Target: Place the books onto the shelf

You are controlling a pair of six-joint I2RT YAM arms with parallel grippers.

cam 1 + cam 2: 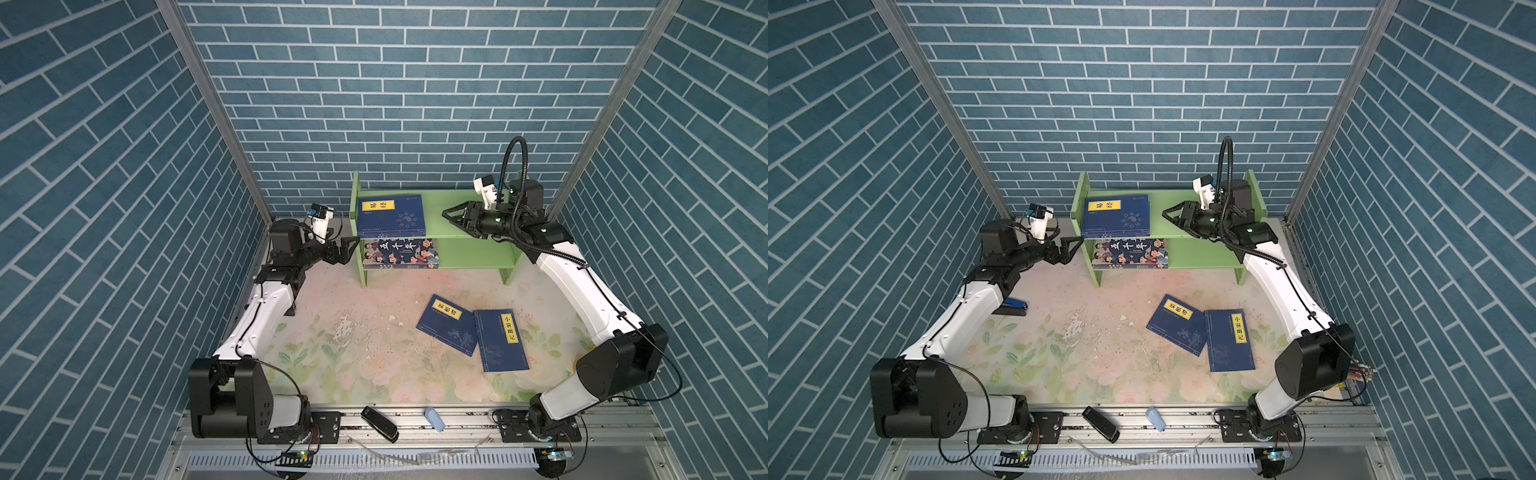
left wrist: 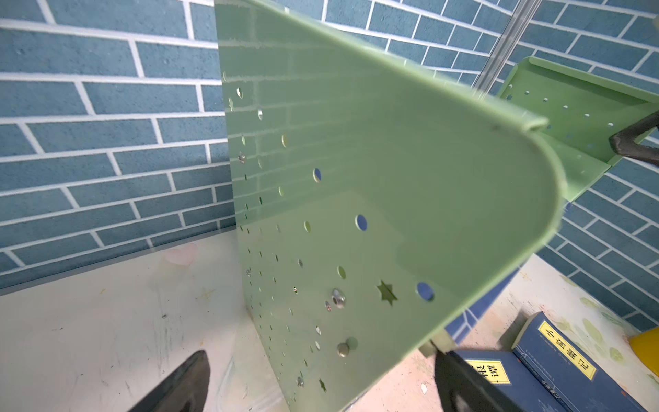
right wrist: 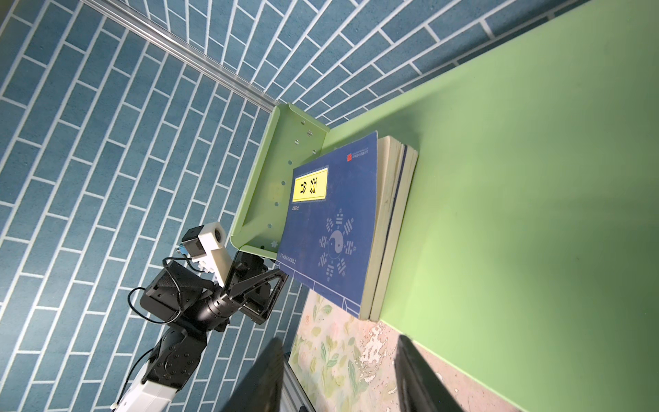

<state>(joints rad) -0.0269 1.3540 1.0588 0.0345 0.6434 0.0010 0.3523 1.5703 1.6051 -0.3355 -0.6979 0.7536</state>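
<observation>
Left claw: my left claw [image 1: 354,245] is spread as wide as it goes, with nothing in it. It sits high, right at the front edge of the shelf's left side panel [image 2: 392,178]. In the left wrist view one finger [image 2: 185,378] is outside the holed panel and the other is by the panel's front edge. I cannot tell whether it touches.
Right claw: my right claw [image 1: 445,214] hovers over the bare right half of the top tier, jaws roughly halfway apart and empty. Past the fingers [image 3: 267,374] I see table and shelf edge.
Shelf: the green shelf [image 1: 465,249] stands upright at the back of the table [image 1: 332,361], close to the brick wall.
Top tier: a navy book [image 1: 390,216] lies flat at the left end beside the side panel, yellow label up. The right wrist view shows a second book [image 3: 394,232] underneath it.
Lower tier: the cartoon book [image 1: 401,252] lies flat, also at the left end.
Not shelved yet: two navy books lie on the table in front of the shelf, toward my right arm. The tilted one [image 1: 449,330] and the right-hand one [image 1: 500,340] lie label up and touch each other, well apart from both claws.
Front rail: a black object [image 1: 380,424] and a pale blue object [image 1: 434,417] lie there.
</observation>
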